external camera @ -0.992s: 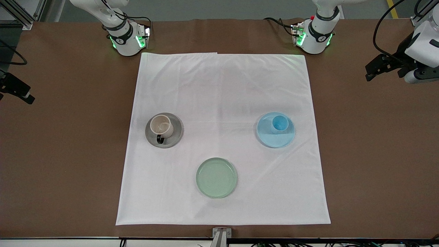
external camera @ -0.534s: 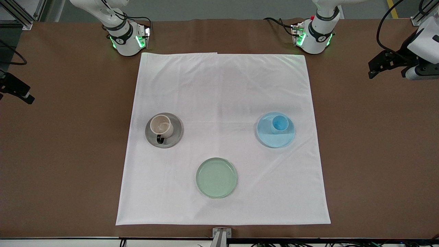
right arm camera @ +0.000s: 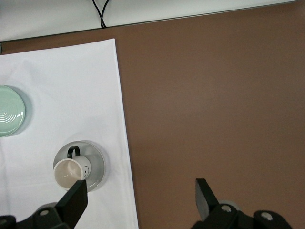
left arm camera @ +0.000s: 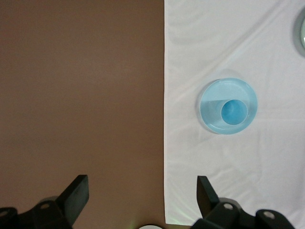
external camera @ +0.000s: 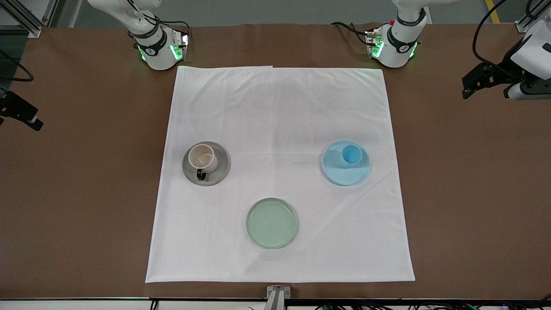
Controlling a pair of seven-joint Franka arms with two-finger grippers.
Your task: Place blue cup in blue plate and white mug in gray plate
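Note:
The blue cup [external camera: 351,154] stands upright in the blue plate [external camera: 344,175] on the white cloth, toward the left arm's end. The white mug [external camera: 202,158] with its dark handle stands in the gray plate [external camera: 220,168], toward the right arm's end. My left gripper [external camera: 471,84] is open and empty over bare table off the cloth. The left wrist view shows its open gripper [left arm camera: 141,186], the cup [left arm camera: 233,110] and the blue plate [left arm camera: 214,98]. My right gripper [external camera: 21,114] is open and empty over bare table. The right wrist view shows its open gripper [right arm camera: 140,191], the mug [right arm camera: 69,172] and the gray plate [right arm camera: 95,160].
An empty pale green plate [external camera: 271,223] lies on the white cloth [external camera: 280,112], nearer to the front camera than the other two plates. It also shows in the right wrist view [right arm camera: 9,117]. Brown table [external camera: 473,193] surrounds the cloth.
My left gripper has drawn slightly farther toward its end of the table and then stopped. The right arm, the cup, the mug and the plates have not moved.

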